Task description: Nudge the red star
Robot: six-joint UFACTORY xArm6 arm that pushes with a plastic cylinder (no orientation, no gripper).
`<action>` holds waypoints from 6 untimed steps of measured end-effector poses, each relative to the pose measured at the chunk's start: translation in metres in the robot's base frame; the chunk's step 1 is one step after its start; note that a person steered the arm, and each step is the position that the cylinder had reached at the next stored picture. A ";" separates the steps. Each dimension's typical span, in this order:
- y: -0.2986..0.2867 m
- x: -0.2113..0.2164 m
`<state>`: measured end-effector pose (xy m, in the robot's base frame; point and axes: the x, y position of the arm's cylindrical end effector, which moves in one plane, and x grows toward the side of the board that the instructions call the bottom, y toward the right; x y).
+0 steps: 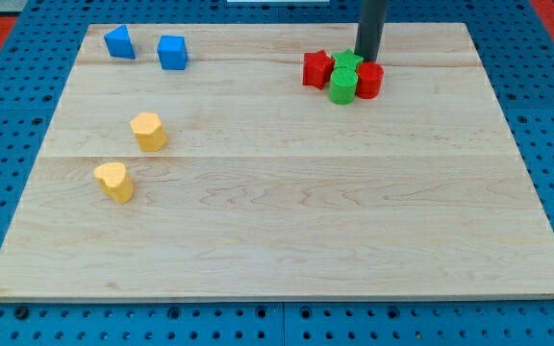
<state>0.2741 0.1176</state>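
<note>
Camera view: my tip (pixel 367 57) stood at the view's top right, just behind a tight cluster of four blocks. I had no fingers, so nothing was held; the rod only touched or nearly touched the green block (pixel 346 61) at the back. The red star (pixel 317 69) sat at the cluster's left edge, against the green cylinder (pixel 342 85), with a red cylinder (pixel 369 80) on the right. Two blue blocks (pixel 119 42) (pixel 172 52) lay at the top left of the wooden surface (pixel 287 211). A yellow block (pixel 148 131) and a yellow heart (pixel 114 181) lay lower left.
</note>
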 end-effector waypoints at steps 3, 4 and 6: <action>-0.020 0.032; -0.015 0.013; -0.013 0.000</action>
